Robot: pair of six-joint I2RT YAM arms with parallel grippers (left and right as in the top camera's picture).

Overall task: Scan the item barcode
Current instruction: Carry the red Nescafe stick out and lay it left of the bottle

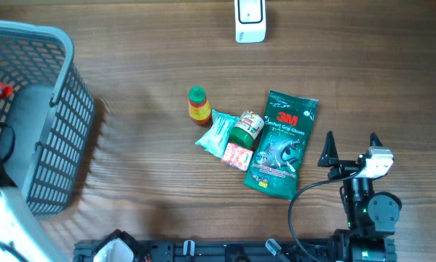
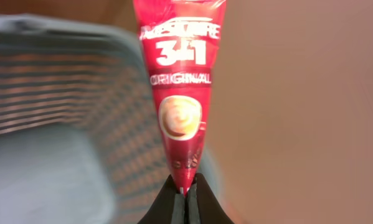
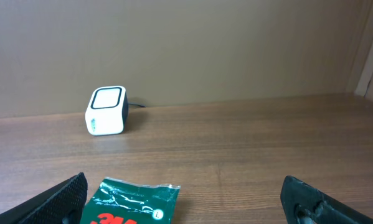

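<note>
My left pincer [image 2: 186,188] is clenched on the bottom tip of a slim red coffee sachet with white lettering [image 2: 180,93]. In my wrist view the sachet stands straight up the middle of the frame, with the grey plastic mesh basket [image 1: 57,138] blurred behind it on the left. Only a thin edge is pinched, so I reckon smooth, slow travel matters here: any jerk and the sachet could swing or slip.

The small white box scanner [image 1: 250,20] sits at the top centre of the overhead view, well apart from the basket on the far left. I see the printed front and no barcode, so it is probably on the back. I'd turn my wrist so that side squarely faces the scanner's window, and hold it steady and flat.

My right pincer [image 1: 351,148] hangs released and empty at the lower right, just beside the green glove packet [image 1: 282,145]. It should keep out of the way.
</note>
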